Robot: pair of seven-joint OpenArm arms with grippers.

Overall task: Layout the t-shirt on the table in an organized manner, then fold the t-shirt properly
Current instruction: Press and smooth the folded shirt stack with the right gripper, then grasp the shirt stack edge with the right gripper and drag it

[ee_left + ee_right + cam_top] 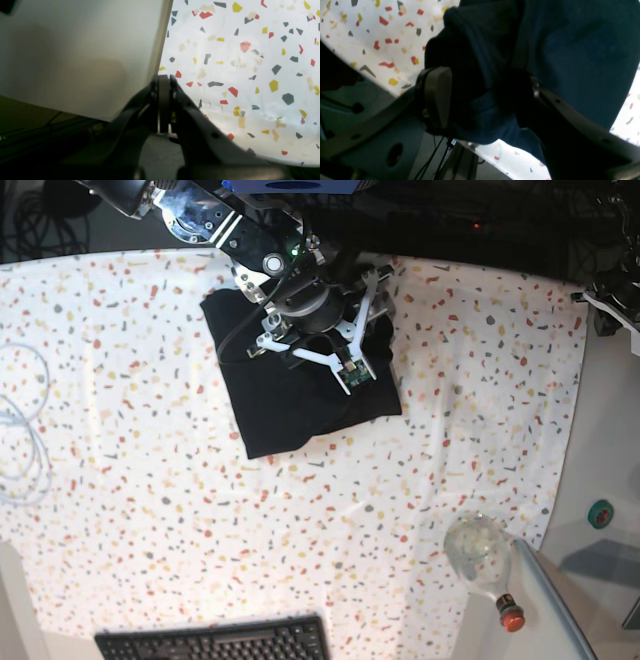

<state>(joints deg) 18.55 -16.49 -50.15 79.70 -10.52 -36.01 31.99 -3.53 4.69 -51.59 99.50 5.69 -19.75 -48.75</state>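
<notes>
Right pincer (482,97): jaws spread wide, a bunched fold of the t-shirt (570,50) lying between them; one pad (437,95) sits against the cloth on one side, the other finger is mostly buried in dark fabric. Whether it truly grips cannot be told.

Base view: right pincer (335,355) sits over the upper part of the t-shirt (290,410), at the far side of the worktop (150,480).

T-shirt: a compact dark block, roughly rectangular, lying flat on the speckled cover, its far edge near the worktop's back border.

Left pincer (163,100): jaws pressed together, nothing between them, poised over the worktop's edge (237,75), well apart from the shirt.

Outward: a keyboard (215,642) at the near edge, a clear bottle (485,560) with a red cap toward the near corner, a pale cable loop (25,425) at the side.
</notes>
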